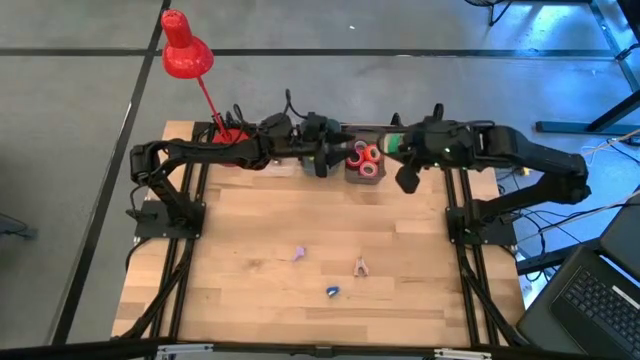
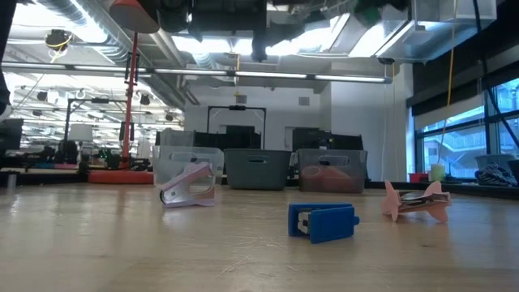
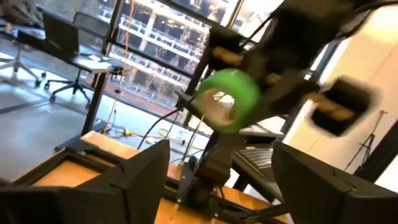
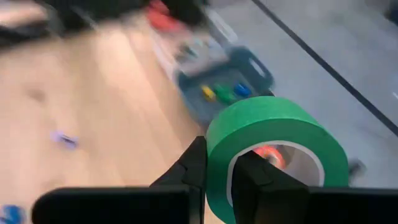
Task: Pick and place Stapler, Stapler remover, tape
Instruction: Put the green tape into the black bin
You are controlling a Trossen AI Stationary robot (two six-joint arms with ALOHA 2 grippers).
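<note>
My right gripper [image 4: 217,177] is shut on a green tape ring [image 4: 277,155], high above the table's far edge beside the bins; the ring also shows in the high view [image 1: 393,143] and the left wrist view [image 3: 227,99]. My left gripper [image 3: 221,186] stands open just left of it [image 1: 325,155], its fingers apart and holding nothing. Red tape rings [image 1: 366,158] lie in a grey bin [image 1: 352,172]. On the tabletop rest a blue stapler [image 2: 323,222], a lilac staple remover [image 2: 189,188] and a pink one [image 2: 418,203]. My right gripper pinches the green ring's wall [image 4: 217,149], with one finger [image 4: 252,177] inside the ring's hole and the other [image 4: 189,168] outside. The fingers slant downward. The ring is lifted clear of the table and the bins.
Three bins [image 2: 257,169] stand in a row at the table's far edge; one holds small coloured blocks [image 4: 224,93]. A red lamp [image 1: 185,50] stands at the far left corner. The loose items [image 1: 331,291] lie in the near half of the wooden top.
</note>
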